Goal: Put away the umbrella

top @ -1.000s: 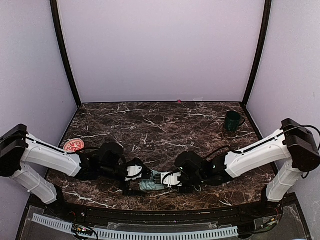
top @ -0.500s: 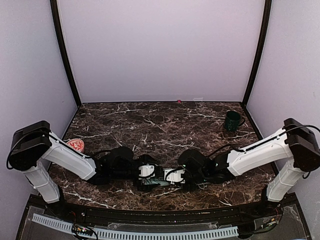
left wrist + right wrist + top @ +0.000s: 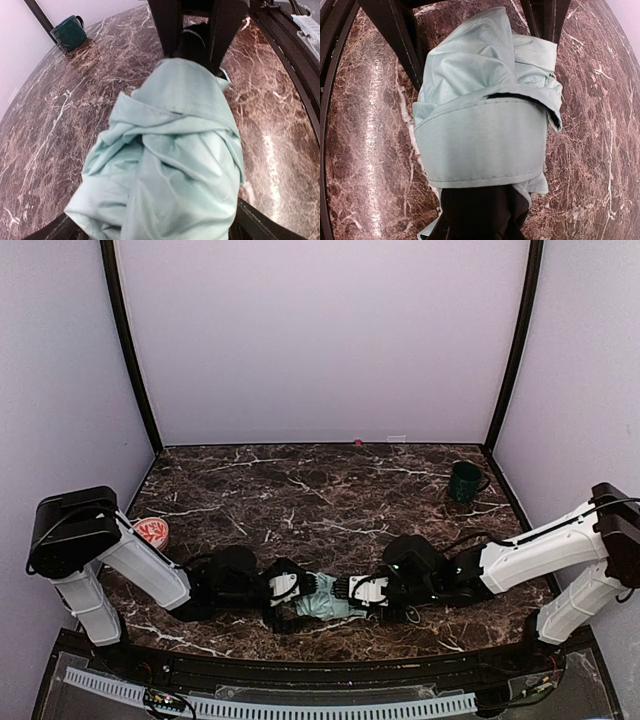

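Marble, dark brown with white veins, tops the table (image 3: 320,485), and we see little else on it: a dark green mug (image 3: 464,482) near the far right corner, a round red-and-white disc (image 3: 152,531) at the left edge, and a tiny pink speck (image 3: 357,442) at the far edge. All sit well apart from the umbrella (image 3: 325,597), which lies bunched by the middle of the near edge, between both arms. Our right gripper (image 3: 195,52) is clamped on its dark end. Our left gripper (image 3: 297,602) stands wide apart, its fingers (image 3: 250,222) either side of the mint fabric. Lilac walls (image 3: 320,340) close three sides, a black rail (image 3: 330,660) borders the near edge, and open marble stretches from the umbrella to the far edge.
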Controlling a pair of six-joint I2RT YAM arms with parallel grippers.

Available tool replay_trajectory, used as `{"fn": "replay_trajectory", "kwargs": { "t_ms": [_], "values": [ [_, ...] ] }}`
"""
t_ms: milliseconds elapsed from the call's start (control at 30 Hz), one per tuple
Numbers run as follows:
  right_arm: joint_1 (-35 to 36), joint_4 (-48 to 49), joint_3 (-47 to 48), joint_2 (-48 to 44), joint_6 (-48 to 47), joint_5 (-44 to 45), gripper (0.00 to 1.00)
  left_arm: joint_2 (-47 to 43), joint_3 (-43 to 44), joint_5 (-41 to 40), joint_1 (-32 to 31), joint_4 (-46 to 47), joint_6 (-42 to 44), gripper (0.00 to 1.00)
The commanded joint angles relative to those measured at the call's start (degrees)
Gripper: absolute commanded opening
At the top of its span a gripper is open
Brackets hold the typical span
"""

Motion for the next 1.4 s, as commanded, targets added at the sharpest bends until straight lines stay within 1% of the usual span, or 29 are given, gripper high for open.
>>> {"fn": "replay_trajectory", "kwargs": {
  "t_ms": [0, 67, 133, 167, 233, 300, 367, 433, 533, 600, 633, 667, 700, 733, 800, 833, 900, 967, 1000, 1033, 1100, 1200, 1267, 1333, 1367],
  "values": [
    [-0.49, 5.35, -0.93, -0.67, 0.36, -2.12, 0.00, 2.52, 0.78, 3.64, -0.04, 7.23, -2.75, 0.99],
    [-0.57, 5.47, -1.00, -0.35, 0.22, -2.27, 0.00, 4.50, 5.44, 5.27, -0.12, -1.28, -0.32, 0.99],
    [-0.77, 5.58, -0.86, 0.05, 0.34, -2.20, 0.00, 5.78, 6.16, 5.52, -0.13, -2.90, 1.86, 0.99],
    [-0.96, 5.85, -0.92, 0.06, 0.56, -2.05, 0.00, 5.99, 6.08, 6.50, -0.13, -3.56, 3.47, 0.97],
    [-1.43, 6.61, -1.15, -0.14, 0.77, -2.26, 0.00, 6.35, 6.89, 7.49, -0.20, -8.14, 6.72, 0.93],
    [-1.77, 7.55, -1.50, -0.32, 0.43, -2.28, 0.00, 6.86, 7.69, 7.30, -0.22, -12.38, 9.41, 0.86],
    [-1.89, 8.04, -1.37, -0.02, 0.05, -2.49, 0.00, 7.57, 7.80, 7.19, -0.22, -13.49, 10.63, 0.78],
    [-1.95, 8.35, -0.61, 0.91, 0.05, -2.69, 0.00, 8.60, 8.56, 7.52, -0.33, -13.62, 9.65, 0.66],
    [-1.91, 8.52, 0.71, 2.19, 0.36, -2.97, 0.00, 11.30, 11.30, 6.60, -1.26, -14.72, 7.31, 0.40],
    [-1.92, 8.71, 0.92, 2.43, 0.39, -2.84, 0.00, 12.18, 12.70, 6.84, -1.49, -14.44, 4.81, 0.29],
    [-1.97, 8.85, 0.99, 2.45, 0.25, -2.69, 0.00, 12.07, 12.66, 7.21, -1.53, -13.04, 3.54, 0.23],
    [-2.04, 8.77, 1.03, 2.33, 0.21, -2.51, 0.00, 11.72, 12.17, 7.36, -1.53, -11.13, 2.34, 0.15],
    [-2.14, 8.58, 1.03, 2.16, 0.06, -2.46, 0.00, 11.27, 11.50, 7.19, -1.54, -9.29, 1.26, 0.04],
    [-2.26, 8.28, 1.01, 1.89, 0.00, -2.39, 0.00, 10.73, 10.70, 6.53, -1.46, -7.53, -0.26, 0.00],
    [-2.47, 8.10, 0.87, 1.26, -0.22, -1.80, 0.01, 9.51, 9.55, 5.38, -1.45, -5.47, -1.35, 0.00],
    [-2.56, 7.99, 0.86, 1.03, -0.26, -1.14, 0.06, 8.82, 9.07, 4.50, -1.45, -4.58, -1.87, 0.00],
    [-2.65, 6.79, 1.19, 0.73, -0.60, 0.88, 0.21, 7.50, 8.42, 1.18, -1.45, -3.50, -3.10, 0.00],
    [-2.77, 4.81, 2.08, 0.41, -1.25, 3.52, 0.45, 6.34, 8.64, -3.86, -1.23, -3.65, -4.01, 0.00],
    [-2.83, 4.03, 2.51, 0.08, -1.53, 4.61, 0.55, 5.73, 8.65, -6.88, -1.05, -3.32, -4.55, 0.00],
    [-2.91, 3.41, 2.75, -0.24, -1.70, 5.63, 0.62, 4.97, 8.58, -9.58, -0.82, -2.53, -4.96, 0.00],
    [-3.09, 2.59, 3.24, -1.29, -1.73, 7.16, 0.69, 3.92, 8.84, -14.48, -0.45, -1.60, -4.48, 0.00],
    [-3.52, 2.64, 3.39, -3.67, -1.41, 9.89, 0.75, 2.50, 9.91, -21.10, -0.39, -1.63, -0.86, 0.00],
    [-3.86, 3.94, 3.18, -5.82, -0.65, 12.56, 0.77, 1.26, 10.50, -23.01, -0.19, -2.22, 1.22, 0.00],
    [-4.72, 6.20, 2.78, -8.73, 0.74, 14.53, 0.78, -0.55, 11.28, -23.17, 0.32, -4.51, 2.22, 0.00],
    [-5.52, 7.42, 2.65, -10.37, 2.05, 14.47, 0.86, -1.53, 11.70, -23.24, 0.62, -5.63, 2.38, 0.00]
  ]
}}
